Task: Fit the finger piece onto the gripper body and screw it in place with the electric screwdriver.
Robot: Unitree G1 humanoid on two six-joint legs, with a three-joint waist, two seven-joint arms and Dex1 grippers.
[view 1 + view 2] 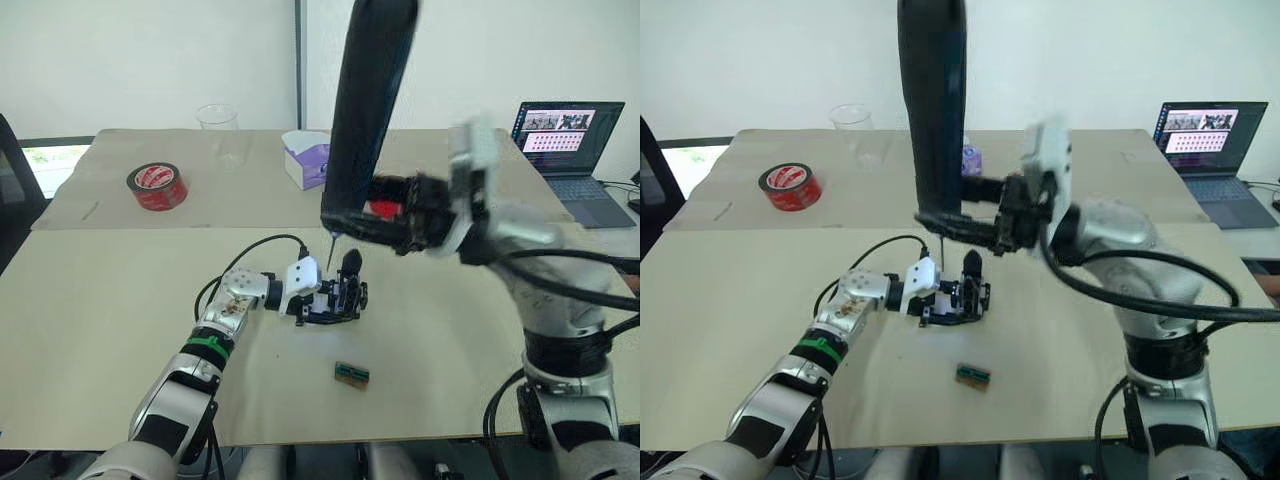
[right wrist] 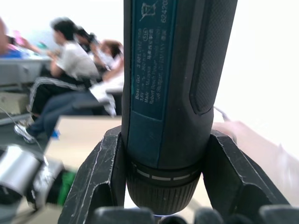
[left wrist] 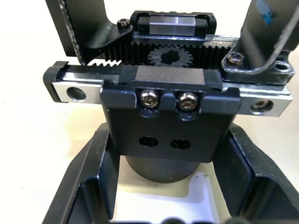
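Black plastic everywhere in this one, so bear with me. On the beige table [image 1: 120,330] the left gripper [image 1: 322,300] is clamped on the gripper body [image 1: 340,298], holding it steady about mid-table; the left wrist view shows the body [image 3: 170,126] wedged between the two fingers [image 3: 86,186], with two screws already sitting in its front block and two empty holes just below them. A pointed black bit sticks up from the body, and I think that's the finger piece [image 1: 351,263], so it looks fitted already, though I can't be sure it's fully seated. The right gripper [image 1: 400,215] is closed around the electric screwdriver [image 1: 365,110], held roughly upright with the bit [image 1: 331,248] hanging well above the body, not yet in a screw head. So my guess: fitting done, screwing either about to start or partway. A small green-brown tray [image 1: 351,373] sits nearer, slightly right of the body. Red tape roll [image 1: 157,186], plastic cup [image 1: 218,122] and laptop [image 1: 570,150] are on the far side, well out of the way.
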